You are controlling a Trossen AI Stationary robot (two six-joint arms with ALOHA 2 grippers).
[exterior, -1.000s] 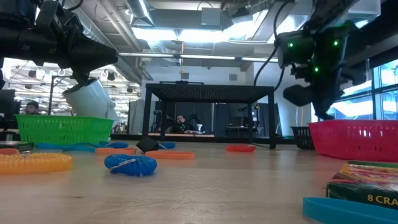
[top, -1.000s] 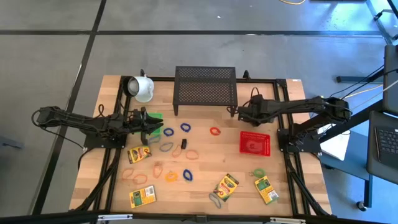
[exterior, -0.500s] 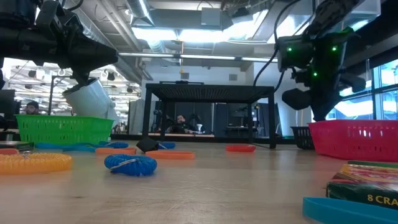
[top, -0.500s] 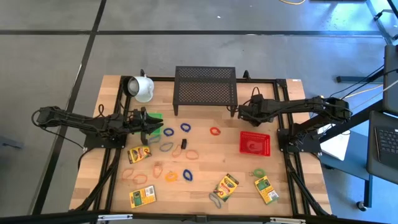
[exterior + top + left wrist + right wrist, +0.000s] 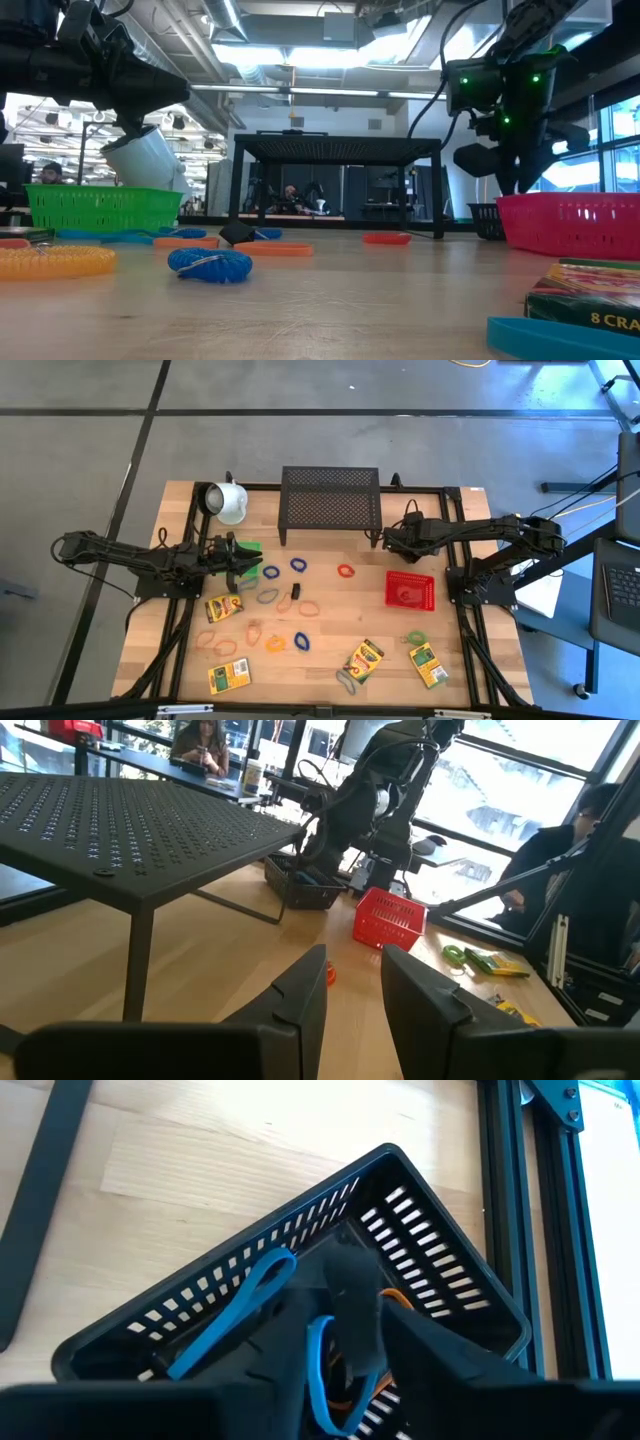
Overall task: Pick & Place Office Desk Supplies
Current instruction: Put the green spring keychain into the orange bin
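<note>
Rubber bands lie on the wood: blue [image 5: 271, 572], red [image 5: 346, 571], orange [image 5: 275, 643]. With them are a black clip [image 5: 295, 592] and crayon boxes [image 5: 224, 607] [image 5: 363, 658] [image 5: 428, 664]. My left gripper [image 5: 245, 560] [image 5: 355, 965] is open and hovers by the green basket [image 5: 250, 547]. My right gripper [image 5: 386, 541] [image 5: 348, 1315] is open above a small black basket [image 5: 450, 1280] that holds blue bands [image 5: 235, 1315] and an orange one. A small dark piece [image 5: 352, 1295] shows between its fingers. My right gripper points down from above into the black basket. The small dark piece [image 5: 352, 1295] stands between its two fingers. A blue band shows between the piece and one finger [image 5: 285, 1335]. I cannot tell whether either finger touches the piece.
The black mesh rack [image 5: 330, 500] stands at the far edge, and the white mug [image 5: 230, 503] lies to its left. A red basket [image 5: 410, 590] sits near the right side. Bands and boxes cover the middle and near parts of the table. People sit in the room beyond.
In the low view my right gripper has shifted a little down and opened slightly, staying above the black basket. The left arm and the things on the table have kept still.
</note>
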